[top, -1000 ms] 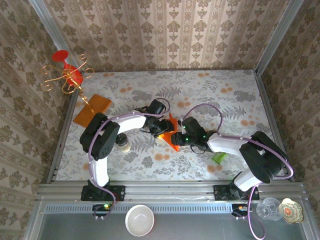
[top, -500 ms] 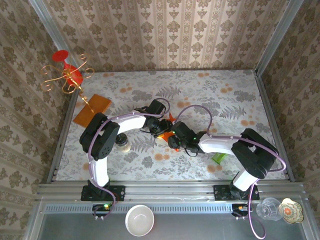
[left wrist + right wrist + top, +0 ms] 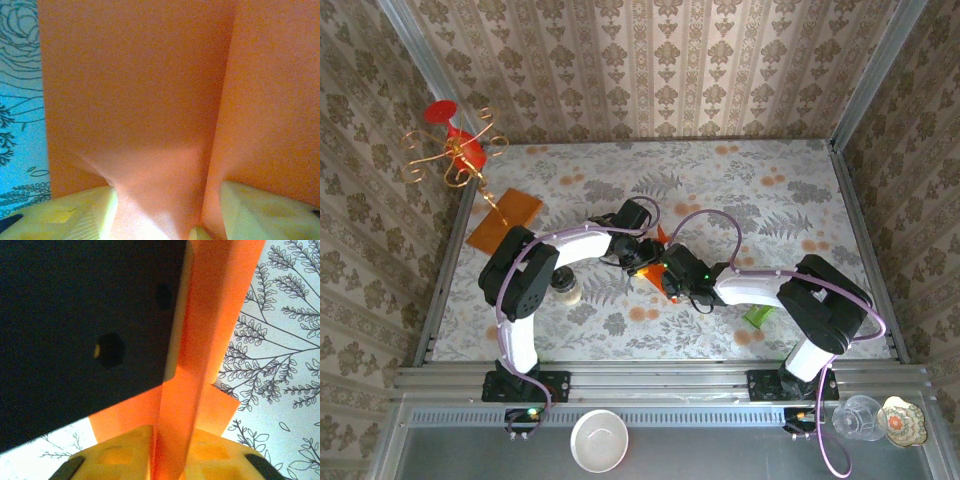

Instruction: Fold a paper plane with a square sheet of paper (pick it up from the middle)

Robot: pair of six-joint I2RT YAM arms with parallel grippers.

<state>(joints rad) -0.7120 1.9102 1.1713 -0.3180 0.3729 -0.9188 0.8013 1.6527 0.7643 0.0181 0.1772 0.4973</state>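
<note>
The square sheet of paper (image 3: 657,268) is bright red-orange and creased, lying mid-table between both grippers. My left gripper (image 3: 638,257) rests on its left part. In the left wrist view the paper (image 3: 135,75) spreads under the gripper (image 3: 165,215), whose pale fingers (image 3: 75,215) stand apart on either side of a raised crease. My right gripper (image 3: 672,278) meets the sheet from the right. In the right wrist view its yellow fingers (image 3: 120,450) pinch an upright fold of the paper (image 3: 215,315) at the gripper (image 3: 172,455). The dark body of the left gripper (image 3: 85,325) looms just beyond.
A duller amber-orange sheet (image 3: 503,220) lies at the far left by a red and gold wire stand (image 3: 455,152). A small jar (image 3: 567,288) stands near the left arm, and a green scrap (image 3: 758,315) near the right arm. A white bowl (image 3: 599,440) sits below the table edge.
My right gripper has moved left toward the left gripper and closed its jaws on the raised fold of paper. The left arm has stayed put.
</note>
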